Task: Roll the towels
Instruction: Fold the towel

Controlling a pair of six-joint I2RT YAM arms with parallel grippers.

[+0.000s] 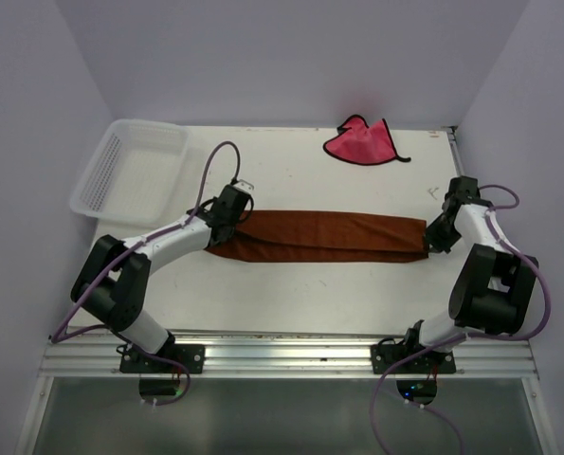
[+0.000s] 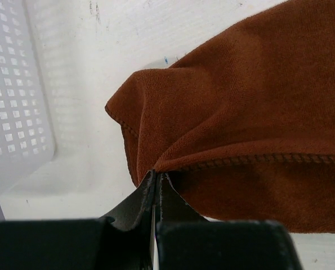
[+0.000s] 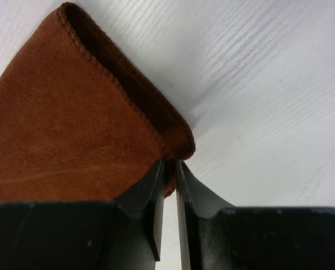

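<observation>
Rust-brown towel [image 1: 324,236] lies stretched between low, outreached arms, left gripper [image 2: 156,175] and right gripper [image 3: 170,164] each pinching an end.

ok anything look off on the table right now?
Nothing damaged or spilled. The brown towel lies folded into a long strip, still unrolled. The pink towel sits crumpled at the far edge, and the basket overhangs the far-left corner.

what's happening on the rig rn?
Two arms are working the brown towel, folded into a long strip across the table. The left pincer is shut on its left end. The right pincer sits at the right end with its jaws slightly parted and the towel's corner between them; whether it grips is unclear. Nothing is rolled yet. The pink towel lies untouched at the far edge, the white basket far left.
</observation>
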